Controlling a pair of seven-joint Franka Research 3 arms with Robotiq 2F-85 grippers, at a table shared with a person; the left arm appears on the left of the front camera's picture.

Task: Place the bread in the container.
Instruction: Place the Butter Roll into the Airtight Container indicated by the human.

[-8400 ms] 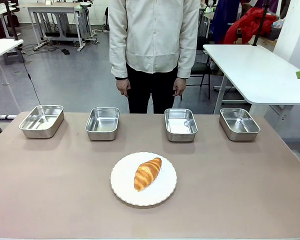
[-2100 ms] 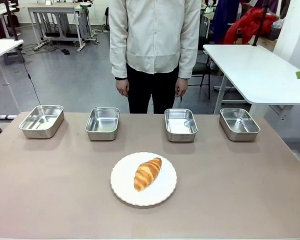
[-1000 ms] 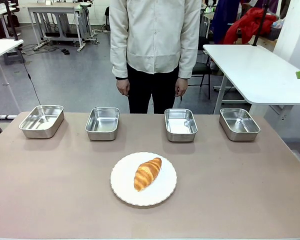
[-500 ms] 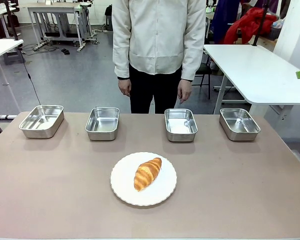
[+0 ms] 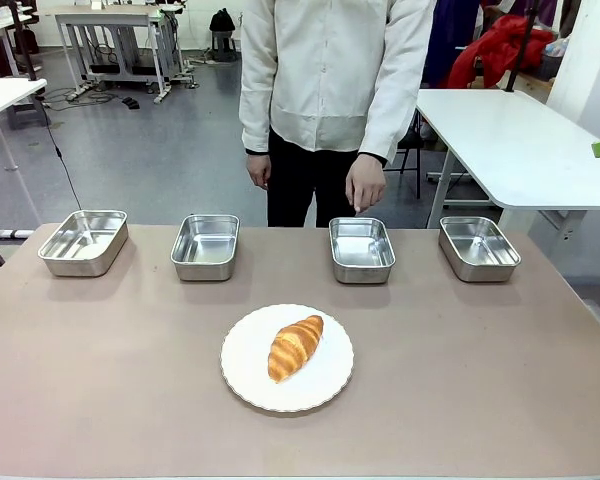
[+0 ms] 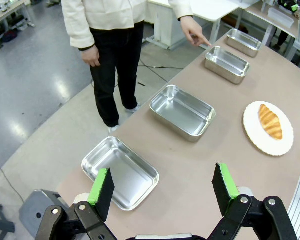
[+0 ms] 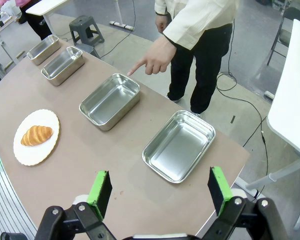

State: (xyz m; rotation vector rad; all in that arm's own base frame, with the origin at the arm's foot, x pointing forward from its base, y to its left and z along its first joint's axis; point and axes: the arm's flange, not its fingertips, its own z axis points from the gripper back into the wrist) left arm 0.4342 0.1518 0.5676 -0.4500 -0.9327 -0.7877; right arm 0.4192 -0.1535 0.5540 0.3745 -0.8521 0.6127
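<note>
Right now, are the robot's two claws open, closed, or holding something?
Left gripper: open, holding nothing.
Right gripper: open, holding nothing.

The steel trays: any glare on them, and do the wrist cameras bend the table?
Front view: soft white reflections, brightest in the third tray from the left; table edges straight, everything sharp. Left wrist view: the table edge looks bowed; a glare patch on the room floor. Right wrist view: same wide-angle bowing; trays shiny, not blown out.
</note>
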